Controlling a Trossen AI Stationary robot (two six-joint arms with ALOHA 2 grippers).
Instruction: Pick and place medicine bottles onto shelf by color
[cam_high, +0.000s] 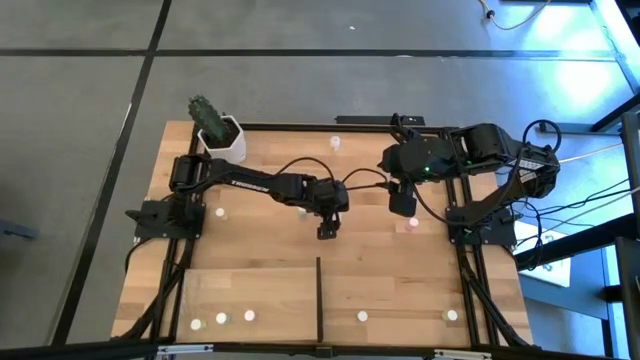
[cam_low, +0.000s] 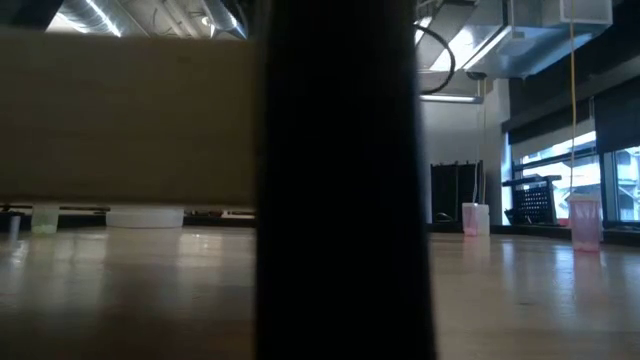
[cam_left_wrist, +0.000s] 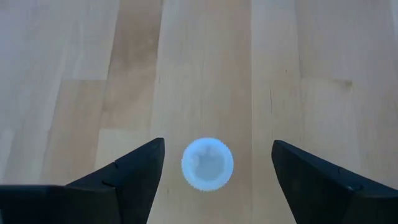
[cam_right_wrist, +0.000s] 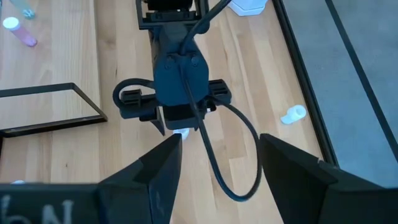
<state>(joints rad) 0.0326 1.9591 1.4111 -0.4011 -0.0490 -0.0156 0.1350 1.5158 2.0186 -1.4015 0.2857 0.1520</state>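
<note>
The left gripper (cam_high: 327, 232) hangs over the middle of the table (cam_high: 260, 160), pointing down at a slant, its two dark fingers (cam_left_wrist: 134, 171) spread wide. In its wrist view a small bottle (cam_left_wrist: 207, 164) stands upright on the bare wood between them, seen cap-on: a round white cap with a ribbed edge. Clear gaps show on both sides, so nothing is pinched.

The bottle looks tiny, light and stiff, most likely thin plastic. Being tall for its foot, it would probably tip or skate away if one finger met it first. A centred squeeze on the body just under the cap, fingers level and closing evenly, seems the safest hold; the ribbed cap rim would give some bite, while the smooth wall may be slippery.

At about half past one from the left gripper, the right gripper (cam_high: 402, 203) hovers near the middle, its fingers (cam_right_wrist: 155, 171) parted and holding nothing. Beside it at four o'clock a pink bottle (cam_high: 412, 224) stands alone.

Farther out at six o'clock lies the shelf (cam_high: 400, 290), bounded on the right by a thin black divider (cam_high: 318, 295); bottles already stand along its near edge, a greenish row (cam_high: 222, 320) on one side. More bottles sit scattered toward nine and twelve o'clock, and a potted cactus (cam_high: 218, 132) occupies the far corner at ten o'clock.
</note>
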